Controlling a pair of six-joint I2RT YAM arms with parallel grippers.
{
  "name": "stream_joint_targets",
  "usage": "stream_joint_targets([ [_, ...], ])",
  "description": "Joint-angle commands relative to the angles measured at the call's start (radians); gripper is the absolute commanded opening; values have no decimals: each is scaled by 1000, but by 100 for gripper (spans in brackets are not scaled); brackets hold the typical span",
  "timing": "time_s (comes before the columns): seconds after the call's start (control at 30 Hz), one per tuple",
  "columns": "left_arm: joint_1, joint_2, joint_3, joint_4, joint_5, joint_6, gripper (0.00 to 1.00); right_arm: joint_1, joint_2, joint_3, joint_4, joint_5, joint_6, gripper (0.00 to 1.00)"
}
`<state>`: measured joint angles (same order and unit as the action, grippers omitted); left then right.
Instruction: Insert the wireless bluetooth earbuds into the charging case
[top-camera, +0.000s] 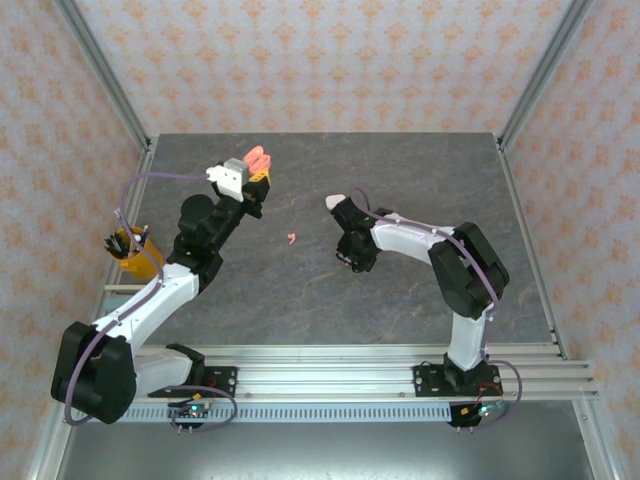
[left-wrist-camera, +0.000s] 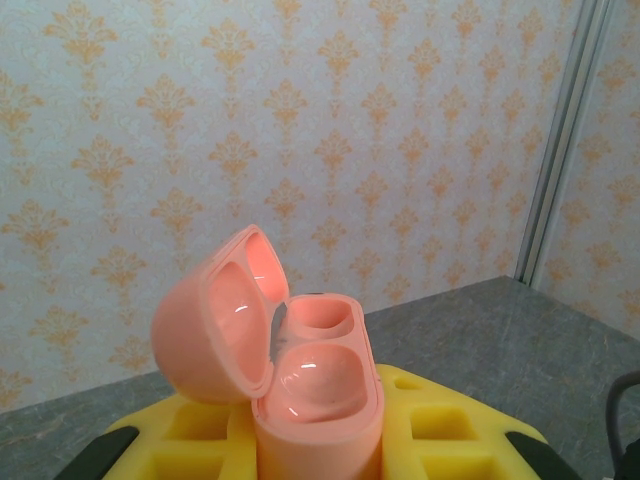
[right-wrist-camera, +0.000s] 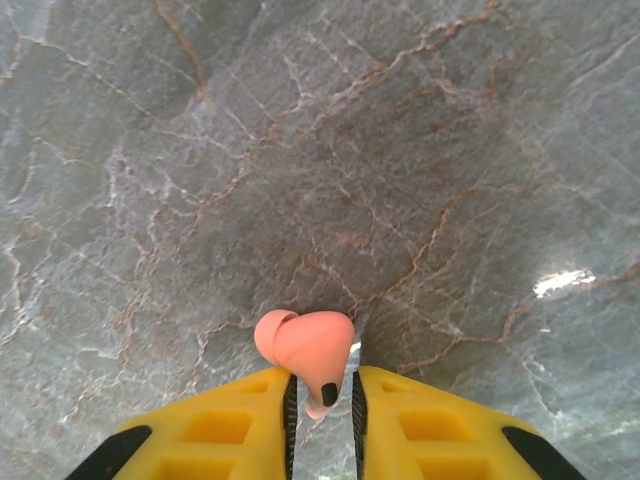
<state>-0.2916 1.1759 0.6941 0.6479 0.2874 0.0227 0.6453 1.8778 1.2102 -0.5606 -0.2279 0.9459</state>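
Note:
A salmon pink charging case stands upright between the yellow fingers of my left gripper, which is shut on it. Its lid hangs open to the left and both wells are empty. In the top view that case is held above the back of the table, left of centre. A pink earbud lies on the table with its stem between the pads of my right gripper. The jaws stand narrowly apart around the stem, with a slit showing on the right side. A second pink earbud lies loose between the arms.
A small pale rounded mount sits on the right wrist. A yellow cup of pens stands at the table's left edge beside the left arm. Dark marbled tabletop stretches to the back and right.

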Motion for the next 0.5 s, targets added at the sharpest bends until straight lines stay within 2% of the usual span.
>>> stream_joint_targets([
  [0.0, 9, 7, 8, 49, 5, -11, 0, 5, 15, 17, 4, 37, 13, 23],
  [0.47, 11, 3, 10, 46, 1, -12, 0, 3, 1, 16, -41, 76, -28, 14],
])
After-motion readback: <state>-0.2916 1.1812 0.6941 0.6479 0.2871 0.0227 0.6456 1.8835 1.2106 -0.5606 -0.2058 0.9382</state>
